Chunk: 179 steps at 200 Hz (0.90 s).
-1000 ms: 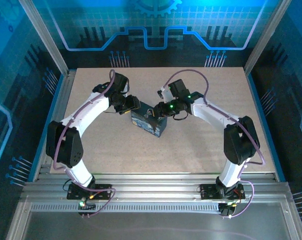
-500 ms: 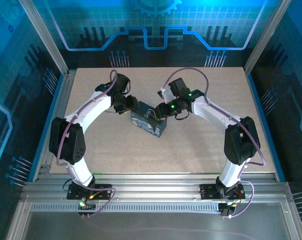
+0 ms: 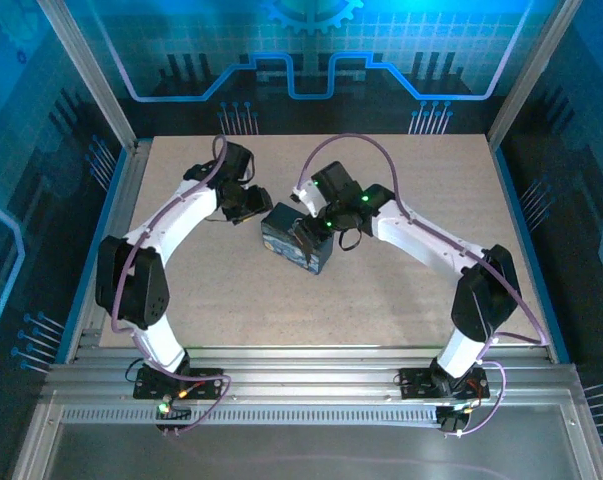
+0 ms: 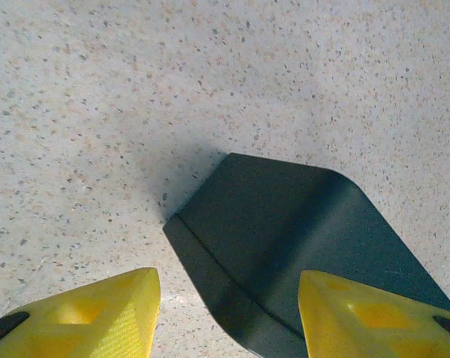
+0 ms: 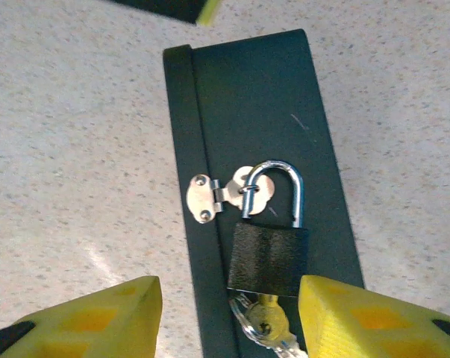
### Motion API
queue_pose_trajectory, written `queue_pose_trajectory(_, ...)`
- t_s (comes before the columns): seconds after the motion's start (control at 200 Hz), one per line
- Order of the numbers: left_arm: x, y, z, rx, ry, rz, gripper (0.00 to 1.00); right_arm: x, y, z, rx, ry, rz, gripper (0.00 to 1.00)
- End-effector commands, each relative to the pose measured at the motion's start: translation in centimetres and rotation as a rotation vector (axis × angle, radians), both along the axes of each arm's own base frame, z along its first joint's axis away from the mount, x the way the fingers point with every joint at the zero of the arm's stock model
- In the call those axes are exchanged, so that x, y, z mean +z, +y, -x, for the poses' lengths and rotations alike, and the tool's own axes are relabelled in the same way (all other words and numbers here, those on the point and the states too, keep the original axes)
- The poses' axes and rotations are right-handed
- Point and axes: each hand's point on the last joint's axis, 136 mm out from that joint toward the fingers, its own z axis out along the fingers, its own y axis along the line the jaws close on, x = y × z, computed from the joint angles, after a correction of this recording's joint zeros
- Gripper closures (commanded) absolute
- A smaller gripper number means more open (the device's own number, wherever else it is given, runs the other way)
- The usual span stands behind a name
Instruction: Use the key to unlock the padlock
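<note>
Left jaws open; right jaws open too, the padlock (image 5: 268,257) between them, hasped to the box (image 5: 269,97); small, stiff, slick, likely swings; pinch the key (image 5: 266,322), seemingly inserted, by its head.

The box (image 3: 297,240) sits near the centre of the table (image 3: 411,300). The left gripper (image 3: 261,208) stands at its left end, the right gripper (image 3: 309,232) over its right part. On the box, the padlock (image 5: 268,257) hangs from the hasp (image 5: 208,197), with the key (image 5: 263,322) inserted in its lower end.
</note>
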Motion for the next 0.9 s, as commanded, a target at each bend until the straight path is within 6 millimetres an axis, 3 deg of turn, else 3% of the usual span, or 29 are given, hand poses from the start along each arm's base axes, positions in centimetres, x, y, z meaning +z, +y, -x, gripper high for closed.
queue_pose_trajectory(0.0,1.6,0.9,0.5,0.018,-0.027,0.009,0.47,-0.4,-0.6,-1.2,0.017,-0.084,0.134,0.48)
queue_pose_trajectory(0.3,1.3,1.5,1.0,0.033,-0.020,0.018,0.47,-1.6,0.4,-1.4,0.033,-0.081,0.161,0.49)
queue_pose_trajectory(0.75,1.4,1.6,1.0,0.034,-0.023,0.022,0.48,-4.5,0.1,-1.3,0.040,-0.034,0.238,0.53)
queue_pose_trajectory(0.89,1.4,1.6,1.1,0.033,-0.021,0.022,0.48,-4.4,0.2,-1.3,0.031,-0.026,0.237,0.66)
